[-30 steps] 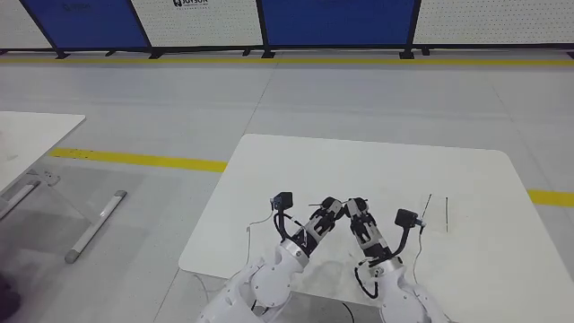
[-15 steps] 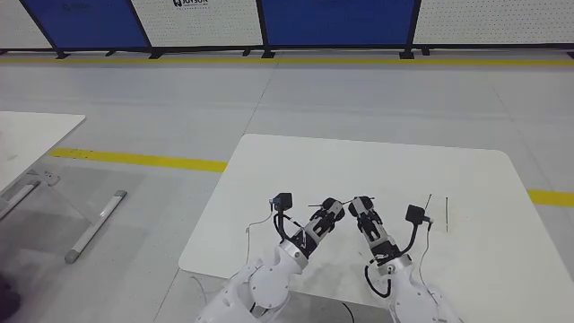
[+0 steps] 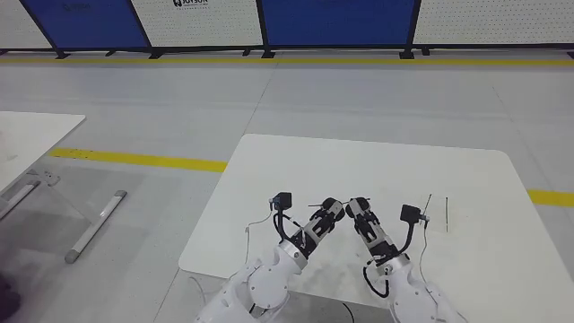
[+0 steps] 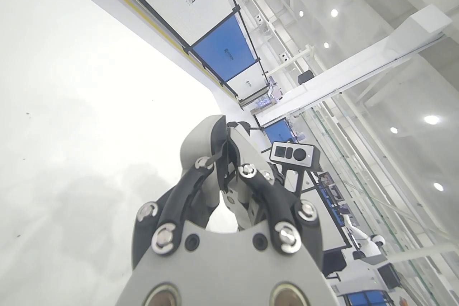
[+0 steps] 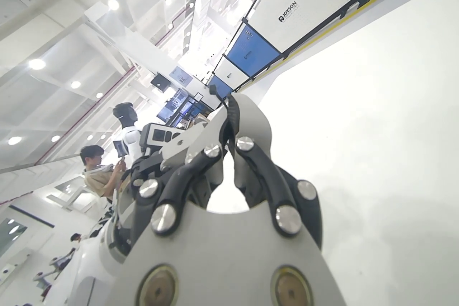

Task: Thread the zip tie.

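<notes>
Low over the front part of the white table (image 3: 377,161), my left gripper (image 3: 334,207) and right gripper (image 3: 355,205) stand tip to tip, almost touching. The left gripper (image 4: 227,123) is shut on a thin black zip tie (image 4: 225,146) that runs down between its fingers. My right gripper (image 5: 231,103) is also shut on a black zip tie (image 5: 214,91), whose small end pokes out past the fingertips. I cannot tell whether both hold the same tie. A thin black tail (image 3: 314,205) sticks out beside the left gripper.
Two more thin black zip ties (image 3: 427,206) (image 3: 447,208) lie on the table to the right of the arms. The table's front edge (image 3: 206,269) runs below the arms. Blue and white panels (image 3: 341,4) stand far behind.
The right arm's wrist shifted slightly to the right and then a little back. The left arm has kept still, and both grippers stay shut.
</notes>
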You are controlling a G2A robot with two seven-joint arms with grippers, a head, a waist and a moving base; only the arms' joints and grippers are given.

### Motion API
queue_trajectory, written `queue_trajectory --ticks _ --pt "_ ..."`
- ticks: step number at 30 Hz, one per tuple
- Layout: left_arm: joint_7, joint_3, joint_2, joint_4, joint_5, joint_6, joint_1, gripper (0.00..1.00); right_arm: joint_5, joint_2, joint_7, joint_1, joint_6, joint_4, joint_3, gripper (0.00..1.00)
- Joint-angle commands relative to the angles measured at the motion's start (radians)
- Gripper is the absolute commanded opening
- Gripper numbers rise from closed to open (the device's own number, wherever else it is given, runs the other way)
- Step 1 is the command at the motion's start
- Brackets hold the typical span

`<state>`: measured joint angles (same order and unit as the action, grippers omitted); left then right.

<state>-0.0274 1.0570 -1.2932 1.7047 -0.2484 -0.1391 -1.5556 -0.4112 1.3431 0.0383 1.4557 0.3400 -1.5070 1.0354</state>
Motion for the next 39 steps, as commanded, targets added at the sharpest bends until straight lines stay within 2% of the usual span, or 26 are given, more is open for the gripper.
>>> queue_trajectory --ticks 1,11,12,15,18,22,33,39 --pt "0.001 0.0 0.0 0.002 -0.001 0.001 0.0 0.0 -0.004 -0.005 -0.004 -0.002 0.0 -0.001 -0.006 0.0" --pt "-0.016 -0.005 0.0 0.0 -0.012 0.011 0.002 0.0 0.039 -0.027 0.021 0.0 0.0 -0.013 -0.017 0.0" --pt "-0.019 -0.007 0.0 -0.002 -0.012 0.011 0.002 0.0 0.04 -0.029 0.028 0.001 0.0 -0.014 -0.016 0.06" --pt "-0.024 -0.012 -0.001 -0.008 -0.014 0.01 0.003 0.0 0.034 -0.035 0.05 0.006 0.0 -0.016 -0.019 0.14" --pt "-0.029 -0.018 -0.002 -0.012 -0.018 0.009 0.004 0.0 0.032 -0.04 0.072 0.01 0.0 -0.022 -0.025 0.2" --pt "-0.035 -0.022 -0.002 -0.016 -0.023 0.009 0.004 0.0 0.016 -0.048 0.095 0.012 0.0 -0.025 -0.031 0.23" --pt "-0.051 -0.034 -0.004 -0.021 -0.032 0.009 0.002 0.0 -0.008 -0.07 0.158 0.028 0.0 -0.041 -0.038 0.0" --pt "-0.055 -0.041 -0.005 -0.019 -0.031 0.007 0.004 0.0 -0.011 -0.082 0.15 0.023 0.0 -0.042 -0.048 0.0"
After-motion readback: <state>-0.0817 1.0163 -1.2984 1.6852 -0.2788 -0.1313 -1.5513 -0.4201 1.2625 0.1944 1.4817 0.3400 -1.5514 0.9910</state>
